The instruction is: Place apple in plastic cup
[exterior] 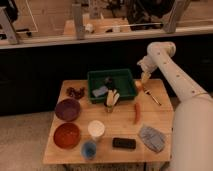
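The apple (138,85), small and orange-yellow, lies on the wooden table (120,129) against the right edge of the green tray (111,75). My gripper (145,77) hangs from the white arm well above and to the right of the apple. The plastic cup (89,149), short and blue, stands at the table's front edge, left of centre, far from the gripper. A taller white cup (96,129) stands right behind it.
A red-orange chili pepper (136,112) and a utensil (152,96) lie right of centre. A purple bowl (67,109) and an orange bowl (66,135) sit on the left. A black block (124,143) and a grey cloth (152,137) lie at the front right.
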`<state>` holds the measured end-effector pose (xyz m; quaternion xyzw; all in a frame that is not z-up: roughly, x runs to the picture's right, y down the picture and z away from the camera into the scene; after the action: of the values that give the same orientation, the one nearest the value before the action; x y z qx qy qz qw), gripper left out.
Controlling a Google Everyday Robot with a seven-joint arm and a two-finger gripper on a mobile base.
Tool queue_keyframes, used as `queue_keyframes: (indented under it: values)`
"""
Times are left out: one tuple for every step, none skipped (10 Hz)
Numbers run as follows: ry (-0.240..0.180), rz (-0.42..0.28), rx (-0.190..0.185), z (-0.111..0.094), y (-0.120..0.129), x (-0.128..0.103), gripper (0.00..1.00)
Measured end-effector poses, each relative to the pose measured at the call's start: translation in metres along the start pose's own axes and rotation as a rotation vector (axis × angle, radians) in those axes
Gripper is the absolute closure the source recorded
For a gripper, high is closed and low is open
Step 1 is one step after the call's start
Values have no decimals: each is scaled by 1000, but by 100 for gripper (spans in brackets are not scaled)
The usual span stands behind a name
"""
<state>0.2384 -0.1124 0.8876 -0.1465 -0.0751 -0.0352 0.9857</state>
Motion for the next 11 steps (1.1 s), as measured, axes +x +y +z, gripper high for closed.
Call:
queue_keyframes:
  values:
    - [0, -4, -3, -9, -7, -7, 20]
    - [-3, -3, -5, -11, -8, -8, 20]
    - [3, -3, -4, -11, -8, -6, 20]
    - [5, -1, -4, -12, -7, -4, 20]
    - [4, -1, -3, -12, -8, -4, 20]
    - [4, -3, -4, -11, -8, -5, 20]
    - [3, -4, -4, -11, -8, -6, 20]
    - [4, -3, -3, -11, -8, -5, 20]
    - [14, -4, -2, -9, -8, -3, 20]
    - [22, -5, -8, -2, -5, 0, 20]
    - [29, -7, -15, 8, 0, 3, 20]
